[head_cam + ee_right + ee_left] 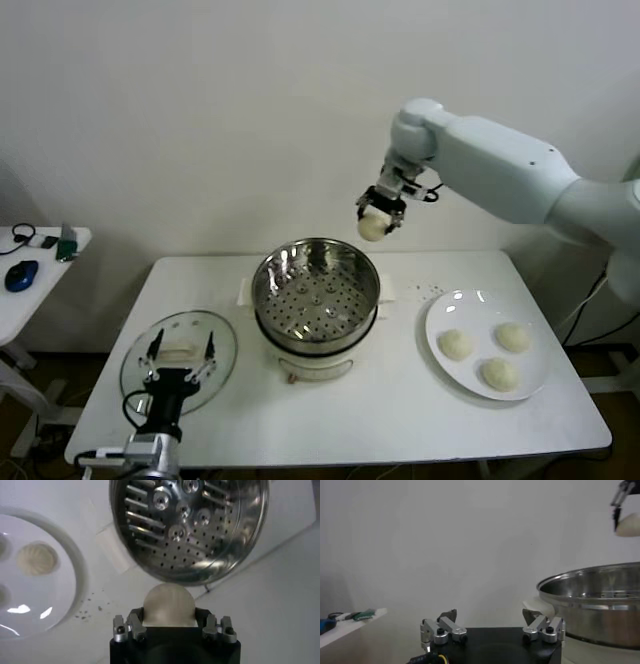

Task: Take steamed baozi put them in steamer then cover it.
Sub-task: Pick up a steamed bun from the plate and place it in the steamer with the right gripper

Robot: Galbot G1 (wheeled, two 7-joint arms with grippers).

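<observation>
Loading step in hand: right hand [381, 216], clenched on one baozi [372, 227], hangs above the steamer [316, 290] rim at about 1 o'clock, next needing lowering inside and release; left hand [181, 352] waits released over the cover [180, 360].

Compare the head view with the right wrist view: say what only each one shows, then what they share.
Of these two, only the head view shows the glass cover lying on the table with the left tool open over it, and the side table with a blue mouse.

Only the right wrist view shows close up the dark specks on the table beside the plate.

Both show the right tool shut on one baozi above the table behind the empty steamer.
</observation>
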